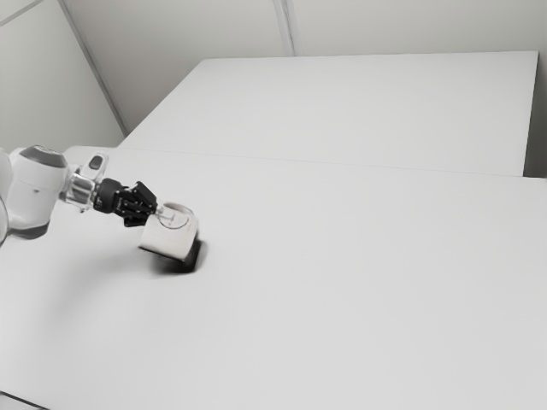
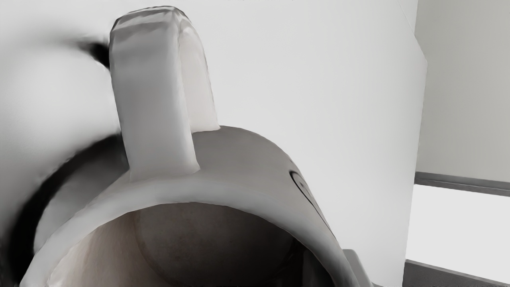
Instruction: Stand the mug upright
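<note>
Holding the tilted mug (image 1: 168, 237) by its wall, mouth toward the tool (image 1: 157, 210).

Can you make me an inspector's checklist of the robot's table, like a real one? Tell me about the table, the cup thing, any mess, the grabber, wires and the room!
Surface: pale table, with a thin seam toward the back.
Job's thing, mug: white, tipped over at a slant, not upright; whether it touches the table, I can't tell.
Mug's handle: joined to the mug's side.
Mug's marking: dark curved line.
Clutter: nothing seen.
Gripper: black, right at the mug.
Cables: thin dark line in the exterior view's lower left corner, maybe a cable.
Surroundings: pale walls behind.
</note>
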Robot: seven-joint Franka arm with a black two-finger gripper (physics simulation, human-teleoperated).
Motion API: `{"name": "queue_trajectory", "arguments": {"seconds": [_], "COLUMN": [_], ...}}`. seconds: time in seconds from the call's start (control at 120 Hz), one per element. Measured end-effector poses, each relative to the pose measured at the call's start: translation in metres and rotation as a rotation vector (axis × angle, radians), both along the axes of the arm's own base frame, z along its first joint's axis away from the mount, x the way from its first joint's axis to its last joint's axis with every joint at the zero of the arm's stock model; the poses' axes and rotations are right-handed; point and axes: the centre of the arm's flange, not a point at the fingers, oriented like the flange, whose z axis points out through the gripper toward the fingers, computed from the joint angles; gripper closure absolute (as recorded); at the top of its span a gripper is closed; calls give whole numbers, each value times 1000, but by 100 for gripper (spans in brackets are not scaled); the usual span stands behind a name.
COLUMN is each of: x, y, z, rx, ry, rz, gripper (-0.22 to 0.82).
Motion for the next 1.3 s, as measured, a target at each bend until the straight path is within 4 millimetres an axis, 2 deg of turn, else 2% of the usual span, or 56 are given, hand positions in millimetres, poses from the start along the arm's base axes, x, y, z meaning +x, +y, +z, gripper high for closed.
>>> {"name": "queue_trajectory", "arguments": {"seconds": [0.225,0.317,0.425,0.492,0.667,0.758,0.892,1.017,1.3], "x": [19,27,35,39,56,59,62,65,72], "y": [-54,-98,-150,-176,-221,-232,-234,-241,-252], "z": [38,55,60,62,68,67,60,46,29], "rx": [144,291,500,628,888,960,1016,1029,1009], "ry": [-21,3,61,95,153,188,246,290,339], "rz": [-126,-238,-359,-404,-401,-348,-244,-159,17], "gripper": [77,77,77,77,77,77,77,77,78]}}
